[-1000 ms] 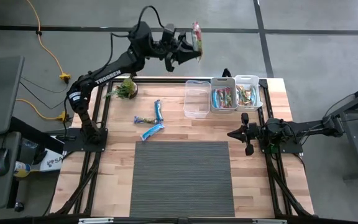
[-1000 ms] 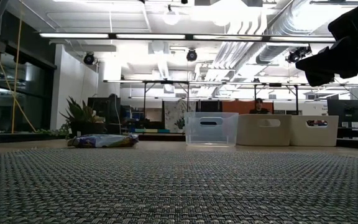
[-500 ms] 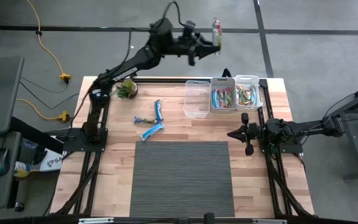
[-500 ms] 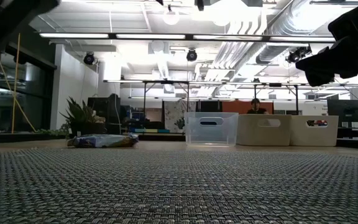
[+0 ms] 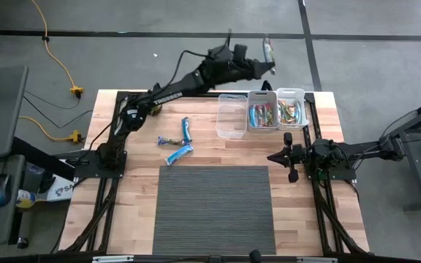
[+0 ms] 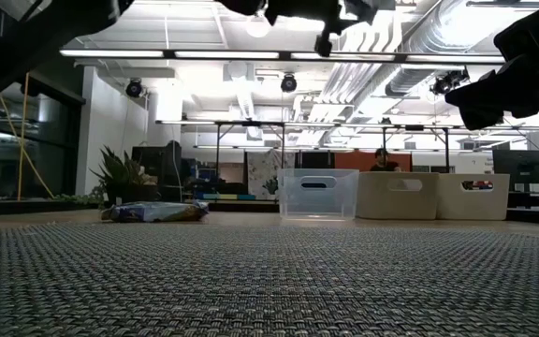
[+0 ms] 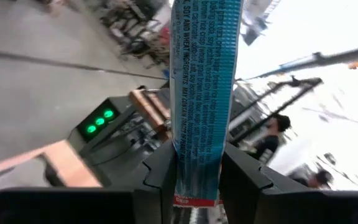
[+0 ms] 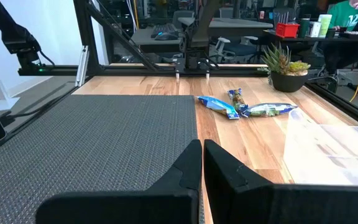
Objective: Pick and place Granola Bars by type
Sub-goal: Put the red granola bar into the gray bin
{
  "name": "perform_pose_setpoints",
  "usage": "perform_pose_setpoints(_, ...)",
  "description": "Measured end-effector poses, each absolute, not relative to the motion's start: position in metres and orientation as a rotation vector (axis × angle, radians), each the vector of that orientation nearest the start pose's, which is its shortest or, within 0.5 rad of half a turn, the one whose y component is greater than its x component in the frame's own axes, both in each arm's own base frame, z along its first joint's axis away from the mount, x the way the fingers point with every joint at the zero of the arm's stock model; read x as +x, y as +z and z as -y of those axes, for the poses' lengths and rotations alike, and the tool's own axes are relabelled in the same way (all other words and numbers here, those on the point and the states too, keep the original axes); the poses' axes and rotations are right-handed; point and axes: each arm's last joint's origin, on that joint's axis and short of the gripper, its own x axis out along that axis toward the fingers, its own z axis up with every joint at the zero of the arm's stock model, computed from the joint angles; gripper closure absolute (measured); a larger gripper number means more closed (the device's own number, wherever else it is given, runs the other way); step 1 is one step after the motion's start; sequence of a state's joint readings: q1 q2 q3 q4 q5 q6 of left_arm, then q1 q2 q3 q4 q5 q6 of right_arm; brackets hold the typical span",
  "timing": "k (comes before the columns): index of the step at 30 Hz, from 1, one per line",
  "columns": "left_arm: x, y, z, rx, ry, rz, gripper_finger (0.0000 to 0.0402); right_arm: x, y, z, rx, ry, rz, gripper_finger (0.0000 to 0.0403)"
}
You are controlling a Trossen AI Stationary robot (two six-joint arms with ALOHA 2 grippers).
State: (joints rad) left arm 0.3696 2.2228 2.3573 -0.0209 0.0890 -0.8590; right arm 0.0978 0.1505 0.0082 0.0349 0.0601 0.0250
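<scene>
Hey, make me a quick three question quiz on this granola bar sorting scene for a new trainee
1. True or false: the left tool grips a granola bar.
2. How many bins stand in the row? A) two B) three C) four
3. Fill in: the right tool waits, shut, over the bare wood beside the grey ____.

Key: 1 true. 2 B. 3 mat.
</scene>
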Motion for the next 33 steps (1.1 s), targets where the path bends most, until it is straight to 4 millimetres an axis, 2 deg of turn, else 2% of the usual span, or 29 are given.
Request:
perform_pose_setpoints(9, 0.501, 0.374, -0.176, -0.972, 0.320, 0.121, 0.0305, 0.106, 0.157, -0.009, 0.017, 0.036, -0.107, 0.0402)
perform_pose_setpoints(14, 0.515, 0.331, -0.176, -1.048, 0.379, -0.052, 0.0305, 0.106, 0.157, -0.009, 0.017, 0.037, -0.108, 0.0402)
perform_pose_setpoints(18, 0.525, 0.304, -0.178, -1.136, 0.342, -0.144, 0.0305, 0.106, 0.157, -0.009, 0.017, 0.036, -0.108, 0.0402)
perform_pose_setpoints(23, 0.533, 0.267, -0.180, -1.214, 0.388, -0.262, 0.0305, 0.106, 0.157, -0.009, 0.017, 0.037, -0.107, 0.0402)
perform_pose_setpoints(29, 0.536, 0.235, -0.180, -1.253, 0.421, -0.393, 0.0305, 0.106, 0.157, -0.009, 0.017, 0.037, -0.107, 0.0402)
perform_pose_setpoints(33, 0.534, 0.227, -0.180, -1.249, 0.481, -0.429, 0.0305, 0.106, 0.157, -0.009, 0.017, 0.037, -0.107, 0.0402)
